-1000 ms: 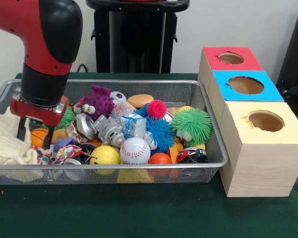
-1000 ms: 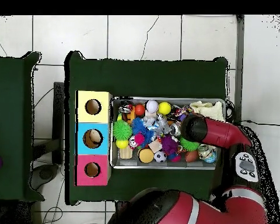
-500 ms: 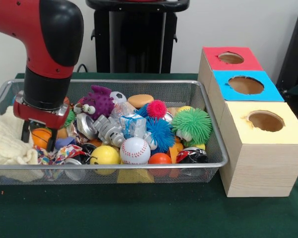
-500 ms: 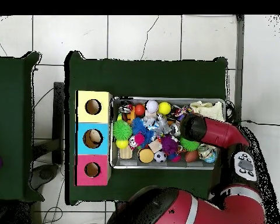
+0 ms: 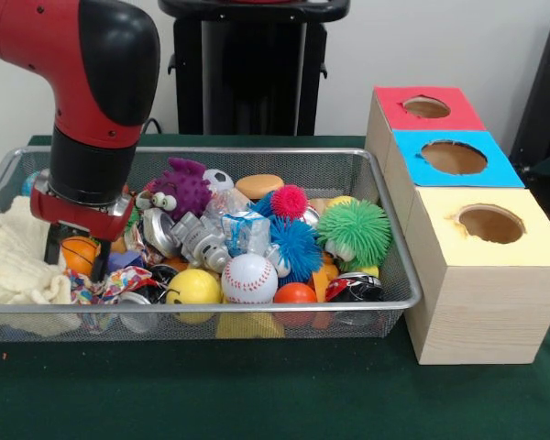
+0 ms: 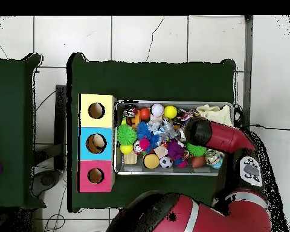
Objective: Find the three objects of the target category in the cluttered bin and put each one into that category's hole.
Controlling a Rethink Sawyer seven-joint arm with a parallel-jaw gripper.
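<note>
In the front view the gripper [image 5: 76, 259] has its jaws spread astride an orange ball [image 5: 77, 254] at the left end of the wire bin [image 5: 385, 240], whereas overhead the arm [image 6: 217, 136] hides both.

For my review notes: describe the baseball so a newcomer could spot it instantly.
Look in the wire mesh bin, along its front rim near the middle. The baseball sits between a yellow ball and an orange ball; it alone is white with red stitching.
</note>
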